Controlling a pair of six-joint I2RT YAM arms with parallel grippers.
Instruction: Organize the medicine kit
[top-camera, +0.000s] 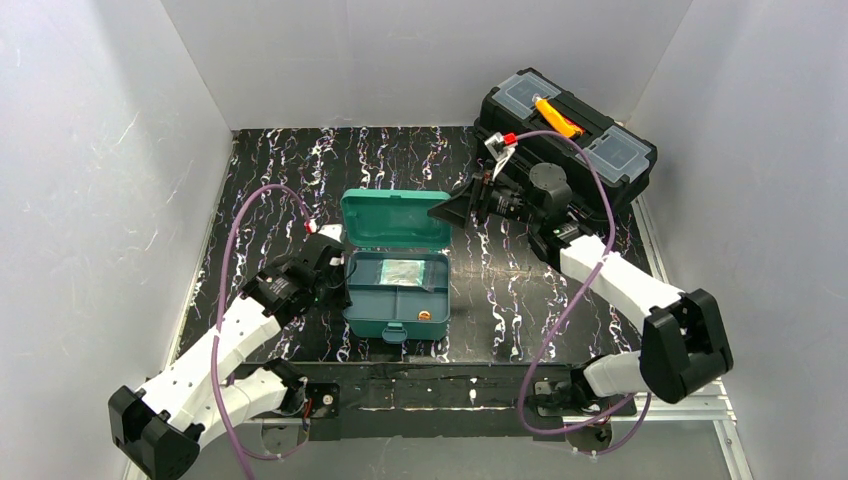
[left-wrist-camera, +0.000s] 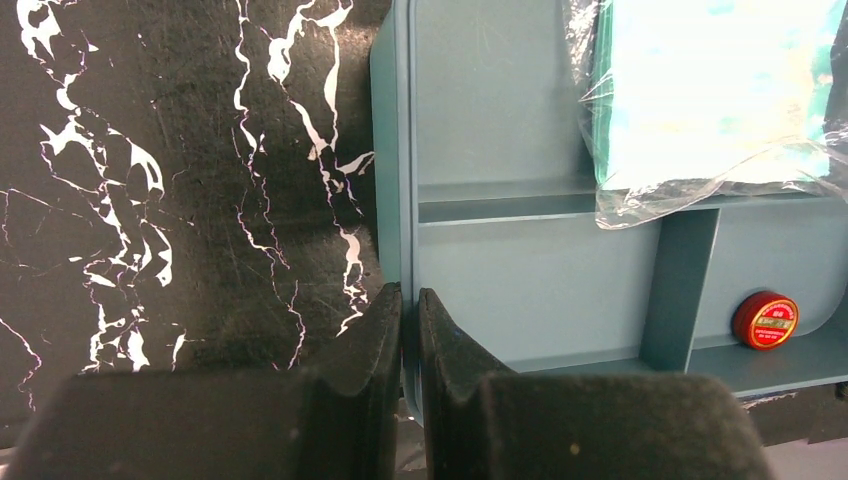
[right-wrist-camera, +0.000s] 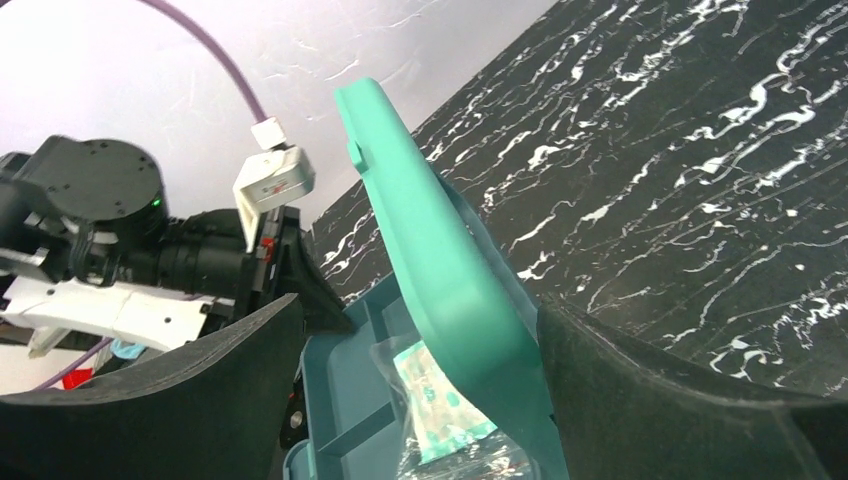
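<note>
Medicine kit (top-camera: 395, 285) sits open in the middle of the table (top-camera: 490, 300), lid (top-camera: 393, 218) upright along its far side. Our left gripper (left-wrist-camera: 410, 305) pinches its left wall; our right gripper (top-camera: 447, 211), spread wide, straddles the lid's right edge, nearest to swing it

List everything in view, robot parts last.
kit: one, teal, table centre, lid raised
packet: one, pale in clear wrap, kit's far compartment
tin: one, red, kit's near right compartment
toolbox: one, black with orange handle, far right corner
table: one, black marbled, under everything
cables: two, purple, one per arm
left fingers: two, black, shut on kit's left wall
right fingers: two, black, open astride the lid
</note>
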